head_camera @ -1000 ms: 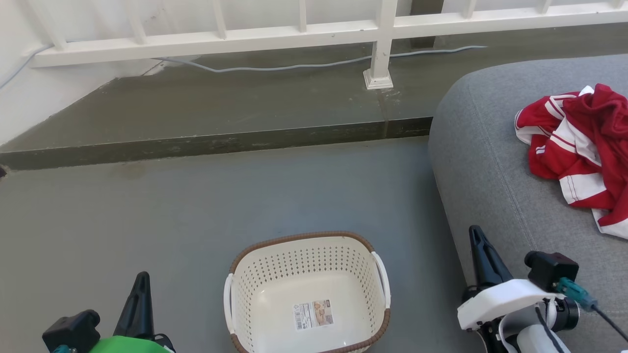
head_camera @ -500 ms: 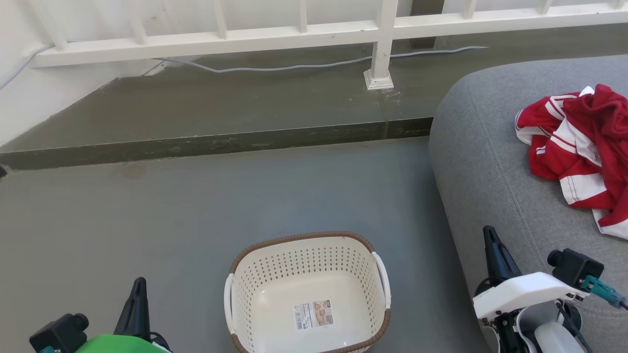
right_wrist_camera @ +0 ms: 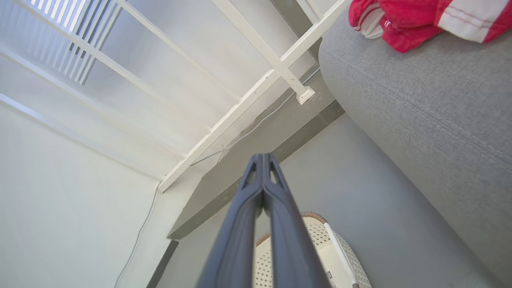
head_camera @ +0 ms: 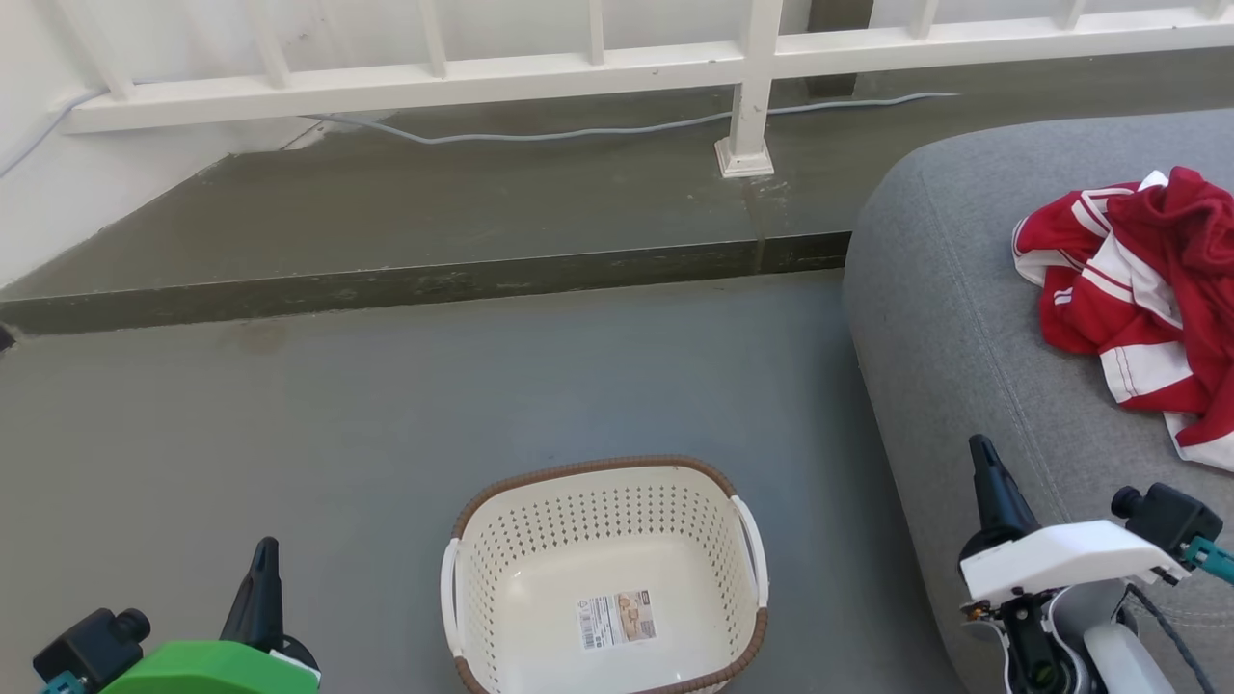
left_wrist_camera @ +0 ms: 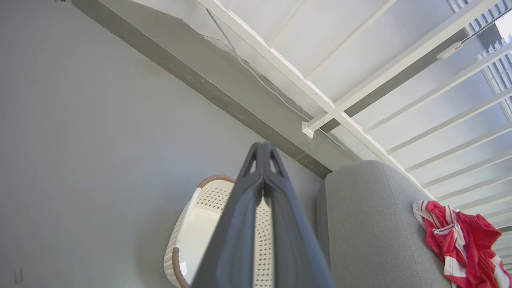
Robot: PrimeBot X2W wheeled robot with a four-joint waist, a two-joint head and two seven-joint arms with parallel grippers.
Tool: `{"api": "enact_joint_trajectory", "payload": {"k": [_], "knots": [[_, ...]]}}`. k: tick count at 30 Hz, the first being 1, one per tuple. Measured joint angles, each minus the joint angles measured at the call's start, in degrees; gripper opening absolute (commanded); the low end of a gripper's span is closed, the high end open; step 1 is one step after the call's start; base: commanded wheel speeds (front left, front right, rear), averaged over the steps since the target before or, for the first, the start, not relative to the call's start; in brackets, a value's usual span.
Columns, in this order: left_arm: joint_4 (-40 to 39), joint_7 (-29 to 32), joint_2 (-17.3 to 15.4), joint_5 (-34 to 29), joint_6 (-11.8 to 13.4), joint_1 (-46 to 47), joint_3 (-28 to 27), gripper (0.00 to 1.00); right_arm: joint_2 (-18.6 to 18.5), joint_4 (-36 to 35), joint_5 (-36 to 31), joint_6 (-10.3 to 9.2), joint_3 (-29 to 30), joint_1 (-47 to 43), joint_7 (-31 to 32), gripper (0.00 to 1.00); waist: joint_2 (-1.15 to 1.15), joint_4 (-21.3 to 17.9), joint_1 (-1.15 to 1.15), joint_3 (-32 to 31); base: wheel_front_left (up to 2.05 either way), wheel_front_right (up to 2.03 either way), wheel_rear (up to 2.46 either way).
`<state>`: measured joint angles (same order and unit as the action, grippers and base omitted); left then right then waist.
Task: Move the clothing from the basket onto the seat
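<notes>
Fingers (head_camera: 258, 598) together; label sticker (head_camera: 617, 618) on basket (head_camera: 588, 465) bottom

The basket (head_camera: 598, 516) is cream perforated plastic, faintly glossy, with a brown woven-look rim and a paper label (head_camera: 617, 618); the seat (head_camera: 964, 318) — matt grey cloth; the clothing (head_camera: 1147, 280) — soft red-and-white fabric; the floor (head_camera: 386, 405) smooth, matt.

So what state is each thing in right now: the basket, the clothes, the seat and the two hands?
basket: upright on the floor, empty apart from a label sticker on its bottom.
clothing: crumpled in a heap on the seat.
seat: carrying the clothing.
left hand: shut, holding nothing.
right hand: shut, holding nothing.
</notes>
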<state>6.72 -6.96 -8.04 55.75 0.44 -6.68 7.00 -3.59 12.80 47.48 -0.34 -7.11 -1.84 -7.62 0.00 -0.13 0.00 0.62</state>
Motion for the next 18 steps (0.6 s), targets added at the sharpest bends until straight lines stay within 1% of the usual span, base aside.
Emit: {"api": "enact_joint_trajectory", "payload": {"k": [12, 18], "knots": [[1.65, 2.41, 0.56, 7.77, -1.43, 1.72, -1.68, 0.00, -0.21, 0.30, 9.72, 1.53, 2.14, 0.51, 2.22, 0.00, 0.00, 0.03, 0.00, -0.08, 0.00, 0.00, 0.00], [2.21, 3.45, 1.29, 11.56, -2.02, 2.63, -2.67, 0.00, -0.27, 0.56, 14.49, 1.94, 3.24, 1.16, 3.27, 0.00, 0.00, 0.04, 0.00, -0.13, 0.00, 0.00, 0.00]]}}
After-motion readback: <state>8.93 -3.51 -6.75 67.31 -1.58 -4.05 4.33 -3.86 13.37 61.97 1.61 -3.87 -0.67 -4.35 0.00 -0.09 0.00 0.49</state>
